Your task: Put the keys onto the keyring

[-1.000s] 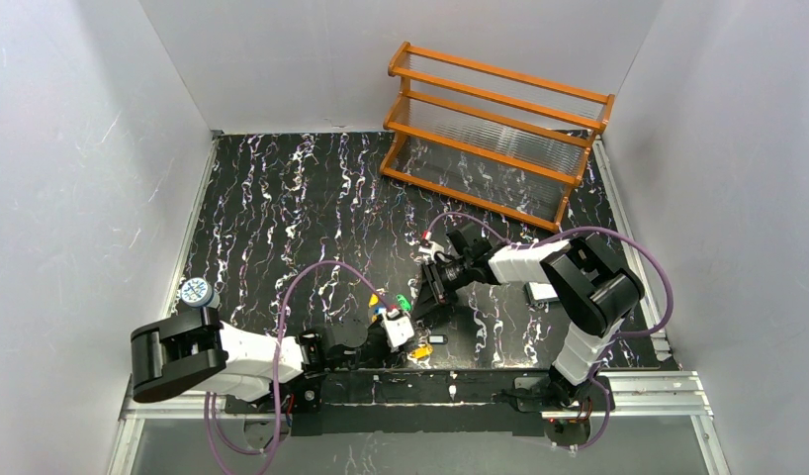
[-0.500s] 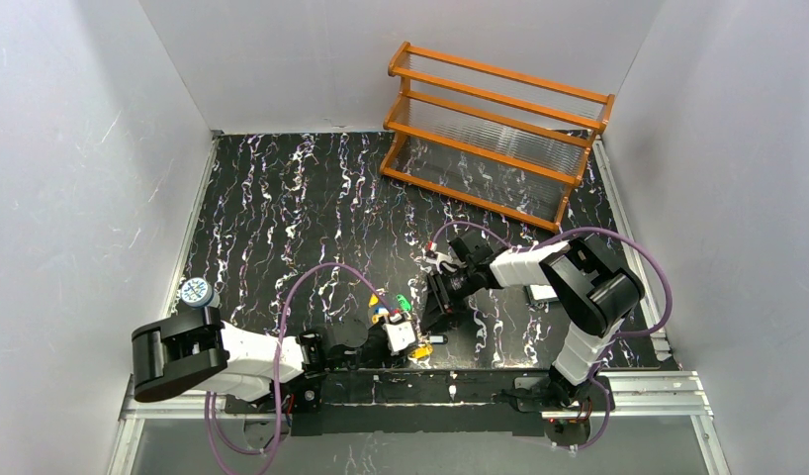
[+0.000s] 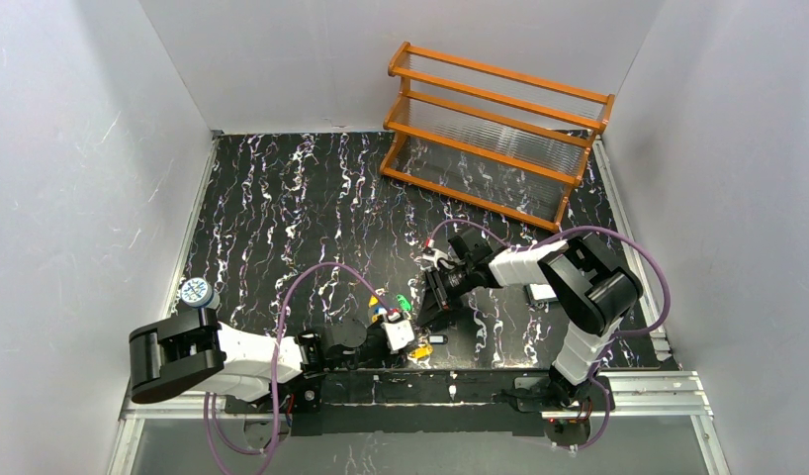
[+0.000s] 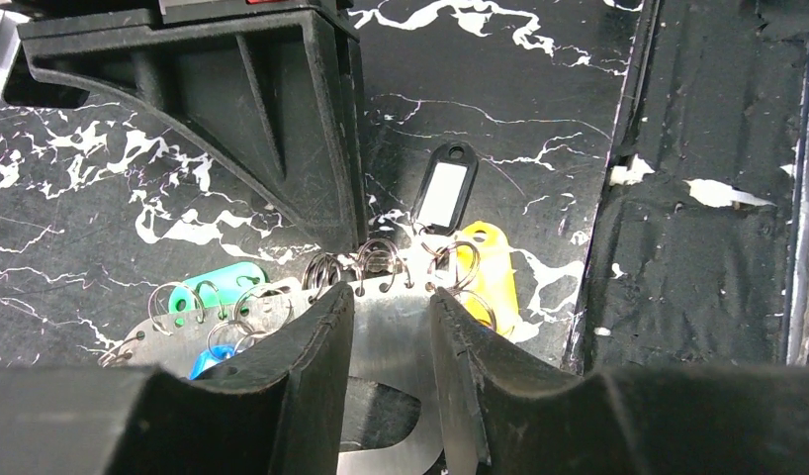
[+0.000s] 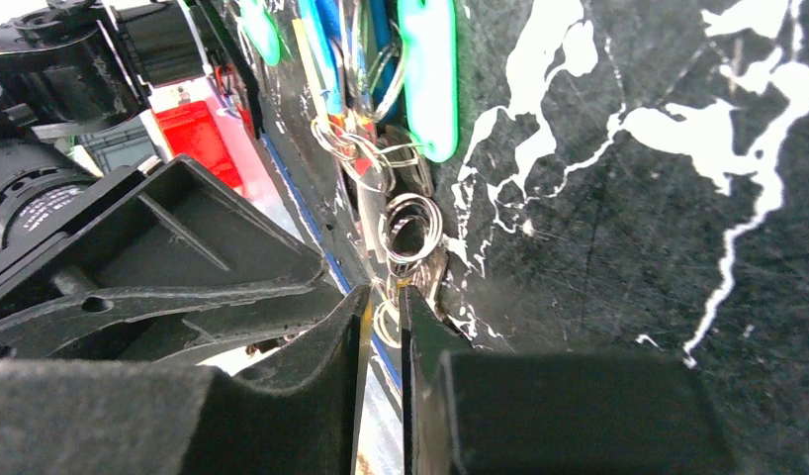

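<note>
The keyring [image 4: 391, 341] is a flat pale silvery metal piece with holes along its edge. My left gripper [image 4: 391, 297] is part open around it, low at the table's near edge [image 3: 405, 334]. Small split rings hang in its holes with keys: green [image 4: 218, 282], blue [image 4: 208, 361], yellow [image 4: 485, 272] and a dark one with a white label [image 4: 445, 193]. My right gripper [image 5: 381, 292] comes in from the right [image 3: 432, 305]. Its jaws are pinched to a thin slit at a small split ring [image 5: 386, 322] on the keyring's edge. Green [image 5: 427, 69] and blue [image 5: 326, 49] keys lie beyond.
An orange wooden rack [image 3: 494, 129] stands at the back right. A small round blue-white can [image 3: 194, 291] sits at the left by the left arm's elbow. A metal rail [image 3: 638, 381] runs along the near edge, just in front of the keys.
My right gripper has moved down and left, closing in on the keyring held by the left gripper. The left gripper has barely shifted.
</note>
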### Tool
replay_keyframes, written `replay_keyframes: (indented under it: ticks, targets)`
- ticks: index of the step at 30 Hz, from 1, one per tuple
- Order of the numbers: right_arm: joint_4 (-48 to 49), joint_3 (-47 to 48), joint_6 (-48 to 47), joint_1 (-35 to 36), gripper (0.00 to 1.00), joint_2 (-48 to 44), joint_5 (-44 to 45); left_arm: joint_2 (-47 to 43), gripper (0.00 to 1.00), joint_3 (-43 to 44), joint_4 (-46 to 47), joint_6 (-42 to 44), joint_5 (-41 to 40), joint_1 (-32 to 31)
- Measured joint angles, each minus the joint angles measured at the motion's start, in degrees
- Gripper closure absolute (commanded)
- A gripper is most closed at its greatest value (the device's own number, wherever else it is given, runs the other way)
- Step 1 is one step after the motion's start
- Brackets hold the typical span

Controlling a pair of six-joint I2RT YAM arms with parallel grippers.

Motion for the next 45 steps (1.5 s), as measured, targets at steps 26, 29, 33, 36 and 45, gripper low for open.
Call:
replay_keyframes:
  ticks: [26,29,33,36,45]
  targets:
    - [-0.87,-2.08,-1.81,-4.66,0.57,-3.72,2.62,9.86,0.63,5.88,-0.02,0.17,-0.94,0.22]
    - [-1.4,-2.73,-2.08,-4.92,0.57,-4.35,2.64,10.47,0.63,6.75,-0.48,0.28,-0.96,0.22]
    - [-1.57,-3.34,-2.34,-5.09,0.57,-4.46,2.67,11.65,0.61,9.05,-2.78,0.85,-1.03,0.22]
    - [-1.9,-3.5,-2.64,-5.44,0.57,-4.46,2.67,13.57,0.69,11.74,-5.31,1.29,-1.25,0.22]
    - [-3.69,-3.48,-4.85,-6.4,0.53,-5.11,2.93,12.76,1.0,13.64,-10.99,2.32,-4.31,0.2]
